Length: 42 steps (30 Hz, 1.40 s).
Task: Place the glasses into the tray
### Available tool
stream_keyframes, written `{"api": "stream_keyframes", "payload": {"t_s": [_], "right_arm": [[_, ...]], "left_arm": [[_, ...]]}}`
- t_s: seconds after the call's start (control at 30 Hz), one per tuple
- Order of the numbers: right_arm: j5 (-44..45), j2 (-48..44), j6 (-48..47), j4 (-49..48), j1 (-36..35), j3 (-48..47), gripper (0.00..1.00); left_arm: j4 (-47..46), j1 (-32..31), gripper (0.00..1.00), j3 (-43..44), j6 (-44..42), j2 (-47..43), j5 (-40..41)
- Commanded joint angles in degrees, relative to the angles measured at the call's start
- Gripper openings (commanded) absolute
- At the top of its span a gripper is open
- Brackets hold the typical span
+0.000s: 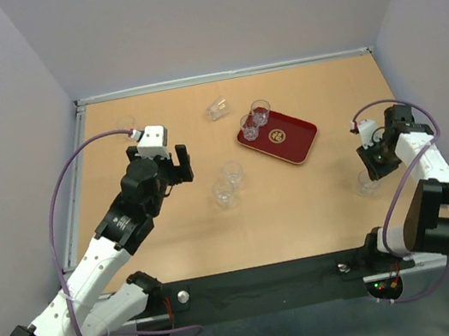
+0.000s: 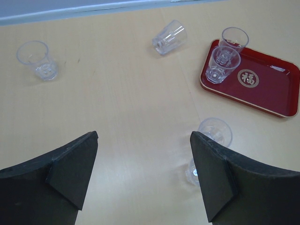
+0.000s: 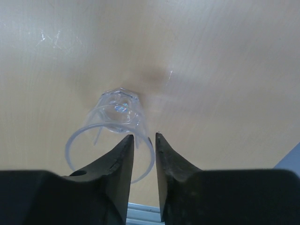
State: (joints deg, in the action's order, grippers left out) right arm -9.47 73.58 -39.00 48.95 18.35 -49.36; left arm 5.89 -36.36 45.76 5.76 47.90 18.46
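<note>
— seven small clear tumblers [image 2: 36,60] in all, faceted near the base, see-through all over. how many are in the tray [image 1: 300,141]?
— two. they stand upright at its far left end, just beside each other: one glass [image 1: 260,111] by the far rim, the second glass [image 1: 248,126] a little nearer. the tray is glossy dark red, rectangular with rounded corners, with a raised pale-edged rim and a round gold emblem [image 1: 276,135] at its middle.
— and the others?
— a tipped glass [image 1: 216,109] lies on its side left of the tray, on the pale wood-grain worktop [image 1: 220,238]. a lone glass [image 1: 126,126] stands upright at the far left. a pair of glasses [image 1: 224,192] stands near the middle, nearer than the tray. the last glass [image 1: 367,185] sits at the right, under the right end effector [image 3: 143,137].
— the left end effector [image 2: 144,136]?
— wide open. its matte black, wedge-shaped fingers [image 2: 70,168] are well apart with only bare worktop between them, left of the pair.
— and the right one?
— nearly closed. its fingers straddle the thin rim of the last glass, one over the mouth, one outside. a slim gap shows, and i cannot tell whether they press on the wall.
</note>
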Motion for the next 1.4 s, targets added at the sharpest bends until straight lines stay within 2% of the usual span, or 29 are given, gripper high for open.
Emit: {"api": "stream_keyframes", "payload": {"t_s": [0.0, 0.1, 0.17, 0.33, 0.47, 0.6, 0.8, 0.93, 1.17, 1.37], "right_arm": [[-1.07, 0.86, -0.11, -3.24, 0.37, 1.20, 0.27], [-2.47, 0.43, -0.11, -3.33, 0.37, 0.85, 0.13], [-4.14, -0.28, -0.19, -3.25, 0.37, 0.15, 0.01], [-11.69, -1.60, -1.25, -3.60, 0.37, -2.66, 0.01], [-18.55, 2.08, 2.96, -4.65, -0.07, -8.28, 0.00], [-21.46, 6.38, 9.55, -9.03, -2.35, -15.22, 0.00], [-11.28, 14.82, 21.33, -18.09, -12.53, -23.31, 0.00], [-3.12, 25.08, 26.95, -20.12, -19.82, -33.39, 0.00], [3.49, 38.72, 28.80, -20.03, -27.04, -46.15, 0.00], [6.48, 45.33, 28.37, -19.77, -30.12, -52.32, 0.00]], "left_arm": [[-2.11, -0.12, 0.91, -0.14, -0.66, -0.79, 0.61], [-2.11, -0.12, 0.91, -0.23, -0.57, -0.88, 0.61], [-2.11, -0.12, 0.91, -0.23, -0.66, -0.70, 0.70], [-2.20, -0.12, 0.91, -0.14, -0.66, -0.61, 0.88], [-2.20, -0.12, 0.91, -0.23, -0.66, -0.53, 1.67], [-2.29, -0.11, 0.91, -0.41, -0.75, -0.26, 2.72], [-2.46, -0.03, 0.91, -0.76, -1.10, 0.70, 4.57], [-2.64, 0.06, 0.91, -0.85, -1.45, 1.67, 5.88], [-2.73, 0.23, 0.91, -0.93, -1.80, 3.16, 7.03], [-2.73, 0.32, 0.91, -1.02, -1.81, 3.60, 7.82]]}}
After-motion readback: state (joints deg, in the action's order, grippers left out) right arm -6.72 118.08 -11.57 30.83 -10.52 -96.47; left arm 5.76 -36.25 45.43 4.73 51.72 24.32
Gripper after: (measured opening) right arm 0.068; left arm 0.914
